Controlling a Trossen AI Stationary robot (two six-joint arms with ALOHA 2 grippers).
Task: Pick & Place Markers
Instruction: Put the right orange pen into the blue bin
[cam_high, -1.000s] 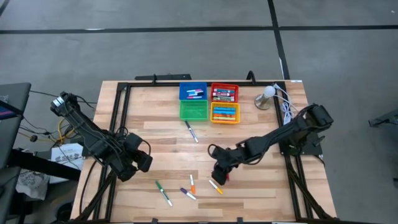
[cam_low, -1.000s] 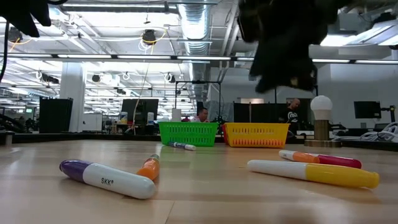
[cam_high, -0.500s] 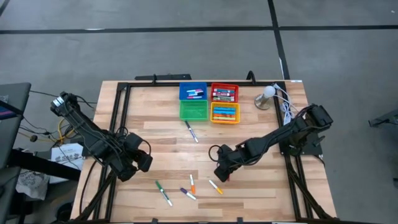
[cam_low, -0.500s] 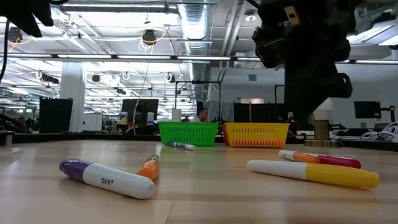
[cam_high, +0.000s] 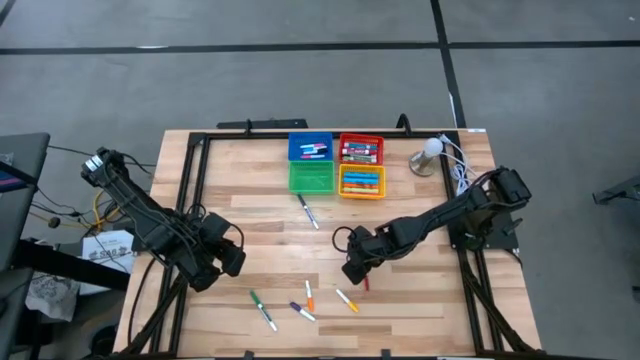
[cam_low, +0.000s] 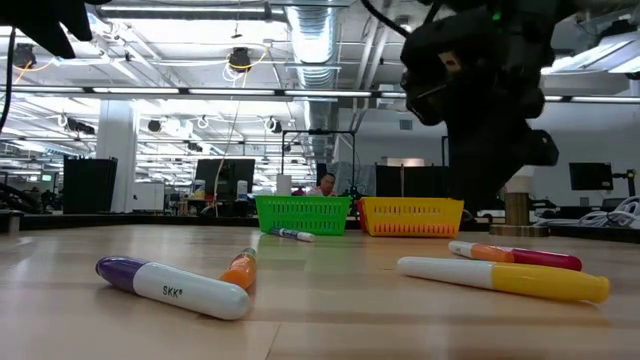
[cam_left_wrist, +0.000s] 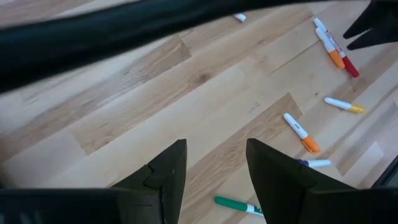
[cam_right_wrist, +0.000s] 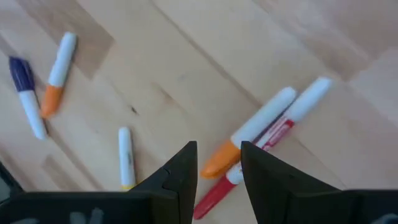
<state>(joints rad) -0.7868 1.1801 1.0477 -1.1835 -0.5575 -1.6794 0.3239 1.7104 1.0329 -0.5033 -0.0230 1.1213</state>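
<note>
Purple-capped marker read "SKK". Seven loose markers lay on the table; four bins. Right hand, open and empty, hung over an orange marker and a red marker. Left hand open at the table's left side.

Table: light wooden planks, edged by a black frame.
Blue bin: at the far side of the table, leftmost of the back pair.
Red bin: just beside the blue bin, on its right.
Green bin: in front of the blue one, touching it.
Yellow bin: in front of the red one.
Lamp: white globe on a round base, possibly wooden, near the far right corner.
Cables: white, running beside the lamp.
</note>
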